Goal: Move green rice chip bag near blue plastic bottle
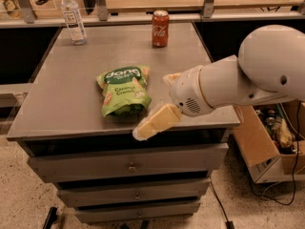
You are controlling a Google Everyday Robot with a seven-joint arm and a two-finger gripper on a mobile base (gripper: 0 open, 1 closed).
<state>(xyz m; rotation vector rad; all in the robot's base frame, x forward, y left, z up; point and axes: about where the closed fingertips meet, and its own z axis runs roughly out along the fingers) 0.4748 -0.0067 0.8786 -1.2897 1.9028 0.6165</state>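
Green rice chip bag (123, 90) lies flat on the table (57, 99), just left of and a bit beyond the claw (156, 123), apparently not touching it. Claw hovers at the table's near edge, seems to hold nothing; fully open. Bag looks light, soft, crinkly, likely slippery, so pinch an edge seam. Blue plastic bottle (73, 15) stands well beyond the claw, far left.
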